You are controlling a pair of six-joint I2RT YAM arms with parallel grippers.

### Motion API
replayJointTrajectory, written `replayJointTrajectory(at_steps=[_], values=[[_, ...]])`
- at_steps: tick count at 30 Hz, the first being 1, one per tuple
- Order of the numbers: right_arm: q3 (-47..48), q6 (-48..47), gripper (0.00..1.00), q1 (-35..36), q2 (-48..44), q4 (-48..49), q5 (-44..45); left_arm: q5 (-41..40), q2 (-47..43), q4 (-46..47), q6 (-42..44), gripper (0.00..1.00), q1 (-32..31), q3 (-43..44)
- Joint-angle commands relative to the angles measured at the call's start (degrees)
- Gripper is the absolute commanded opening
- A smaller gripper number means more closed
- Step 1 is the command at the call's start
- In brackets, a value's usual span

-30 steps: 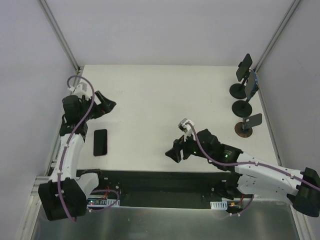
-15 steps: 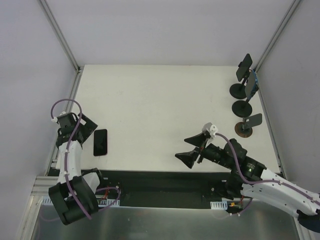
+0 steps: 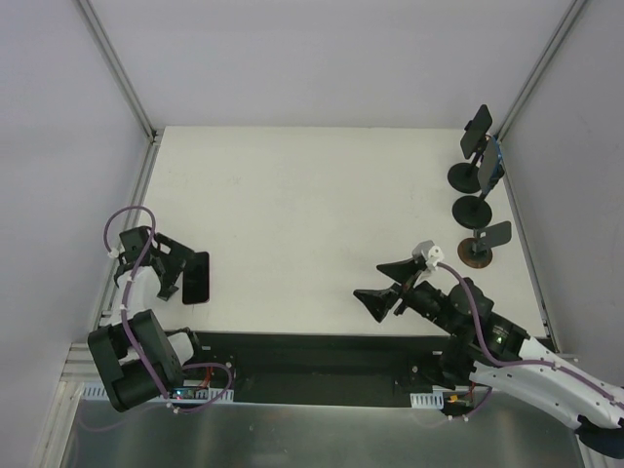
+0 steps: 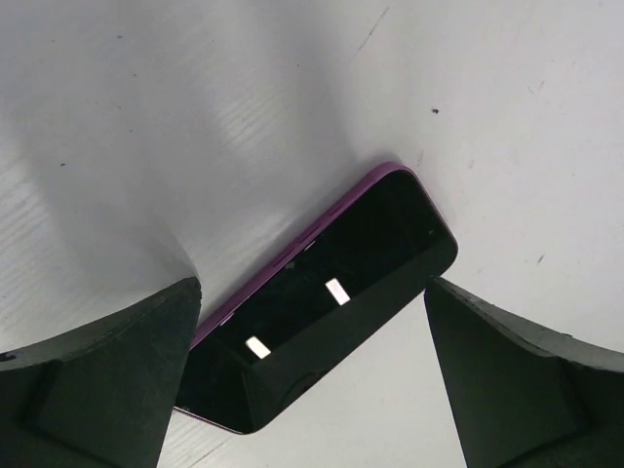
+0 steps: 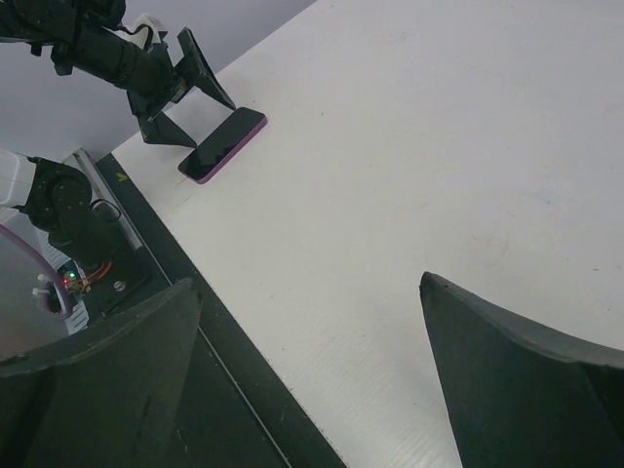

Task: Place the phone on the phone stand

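Note:
The phone (image 3: 196,278) is black with a purple edge and lies flat near the table's left front edge. My left gripper (image 3: 183,270) is open and low at the phone's left side, its tips reaching over it. In the left wrist view the phone (image 4: 322,302) lies diagonally between the open fingers (image 4: 117,370), untouched. My right gripper (image 3: 373,283) is open and empty above the front middle of the table. The right wrist view shows the phone (image 5: 222,144) and the left gripper (image 5: 180,88) far off. Three black phone stands (image 3: 485,239) stand at the right edge.
The two farther stands (image 3: 476,136) are near the back right corner; one (image 3: 490,168) carries something with a blue edge. A black rail (image 3: 312,351) runs along the table's front edge. Grey walls and metal posts (image 3: 117,68) close in the sides.
My left arm has drawn back toward the front and dropped its gripper beside the phone. My right arm has pulled back to the right, gripper still open.

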Motion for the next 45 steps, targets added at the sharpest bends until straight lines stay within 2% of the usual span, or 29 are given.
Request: replayJointTrajectory(at_steps=[1,3,8,11,14,22,24,26,28,30,36,45], values=[[-0.59,0.23,0.96,0.04,1.88,1.14,2.77,4.83,0.40,-0.15,-3.67,0.99,0.19,-3.50],[-1.21,0.41,0.96,-0.04,2.93,2.28,3.38,4.92,-0.74,0.29,-3.76,0.99,-1.04,-4.99],[-2.09,1.81,0.96,-0.04,5.74,5.97,3.12,-0.61,-6.10,0.47,-5.77,0.99,-11.04,-7.46],[-1.91,2.34,0.96,-0.04,8.03,6.59,3.56,-1.32,-6.46,0.65,-7.88,0.99,-13.52,-8.25],[-2.52,3.13,0.96,-0.04,9.96,7.55,5.13,-1.58,-3.48,0.82,-6.75,0.99,-14.22,-7.55],[-2.70,6.03,0.96,-0.13,12.87,8.26,9.53,-7.37,6.53,-1.28,-6.38,0.99,-22.39,-1.32],[-2.70,6.30,0.96,-0.22,13.04,8.17,10.06,-7.38,9.34,-2.95,-6.74,0.99,-22.66,0.79],[-2.88,6.39,0.96,-0.39,12.96,8.17,10.68,-7.91,13.65,-4.79,-5.78,0.94,-22.66,2.90],[-3.05,6.21,0.96,-0.48,12.96,8.08,11.03,-9.22,15.85,-7.26,-5.16,0.95,-23.36,5.54],[-2.97,5.95,0.96,-0.48,12.78,7.38,11.56,-10.63,16.13,-8.58,-5.25,0.99,-24.69,6.95],[-3.06,5.34,0.96,-1.10,11.73,6.59,12.88,-15.11,17.53,-10.95,-5.26,0.99,-29.25,9.15],[-3.32,5.77,0.96,-1.19,9.44,5.89,11.82,-18.98,19.99,-12.27,-6.04,0.80,-32.24,11.79]])
